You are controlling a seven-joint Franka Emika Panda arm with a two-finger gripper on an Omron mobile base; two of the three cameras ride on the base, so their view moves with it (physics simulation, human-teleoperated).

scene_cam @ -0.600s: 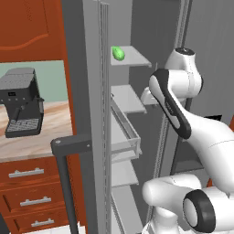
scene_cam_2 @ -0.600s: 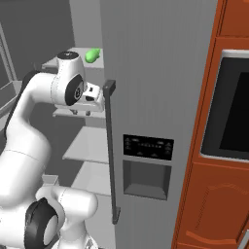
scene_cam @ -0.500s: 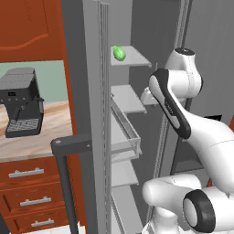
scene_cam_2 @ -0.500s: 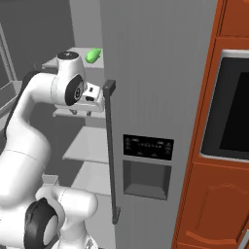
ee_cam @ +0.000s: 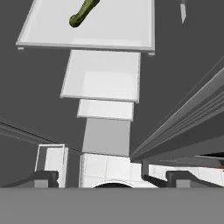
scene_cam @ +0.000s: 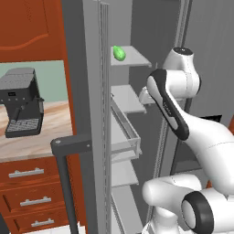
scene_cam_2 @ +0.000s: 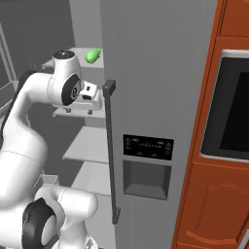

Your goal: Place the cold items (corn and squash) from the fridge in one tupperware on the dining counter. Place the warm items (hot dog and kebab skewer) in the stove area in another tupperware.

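End effector [ee_cam: 112, 178] status: its two dark fingertips stand wide apart at the bottom of the hand view, with nothing between them. It is unladen. In the right base view the hand sits inside the open fridge [scene_cam_2: 160, 87], level with the second white shelf and just behind the door's dark vertical handle [scene_cam_2: 111, 146].

The squash [scene_cam: 119, 53] lies on the top shelf [scene_cam: 137, 57], above the hand and apart from it. In the hand view a green oblong shows at the far end of a shelf below the squash's; it is a different item, and darker. Corn cannot be identified in these views.

Outward from the fridge, a coffee machine [scene_cam: 20, 105] stands on the worktop [scene_cam: 50, 132] left of the open door, above red-brown drawers [scene_cam: 32, 192]. A built-in oven [scene_cam_2: 231, 112] sits to the right of the fridge.

Progress, as a judgement: the task is at an early stage. The fridge is open and the arm is inside, but no item is grasped. The squash awaits pickup; all placements appear outstanding.
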